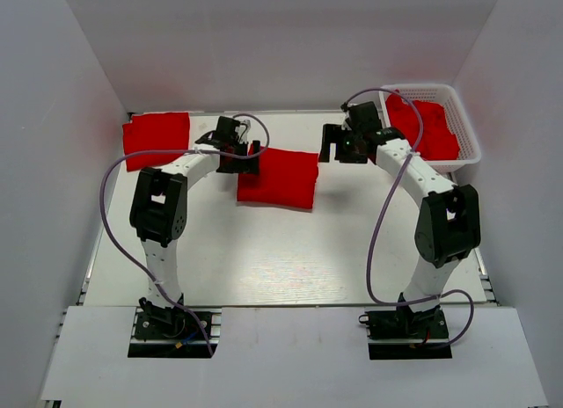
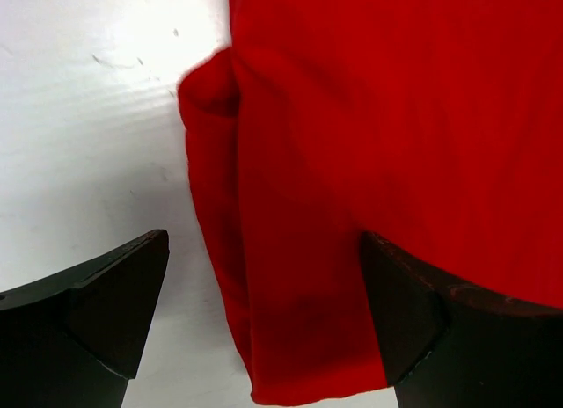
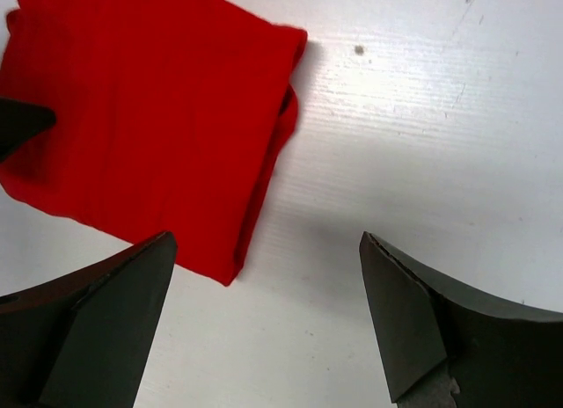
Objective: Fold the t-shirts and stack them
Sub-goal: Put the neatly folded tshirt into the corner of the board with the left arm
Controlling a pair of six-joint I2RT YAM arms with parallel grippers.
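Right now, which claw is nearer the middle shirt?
Left. The left claw straddles the shirt's left edge, open over the cloth. The right claw hangs open over bare table, just off the shirt's right edge.

Red t-shirts [image 1: 278, 178]: matt cloth, soft creases. Table [image 1: 264, 250]: white, smooth, faintly ribbed, slight sheen. Basket [image 1: 427, 88]: white plastic lattice.

item: my left arm [image 1: 163, 206] and right arm [image 1: 444, 223], white links, bulky black joint housings.
item: lilac cables [image 1: 107, 188], one looped along each arm.
item: black base plates [image 1: 171, 327], small coloured wires.
item: my left gripper [image 2: 264, 236] and right gripper [image 3: 266, 236], fingers [image 3: 97, 329] dark, matte, wedge-shaped.
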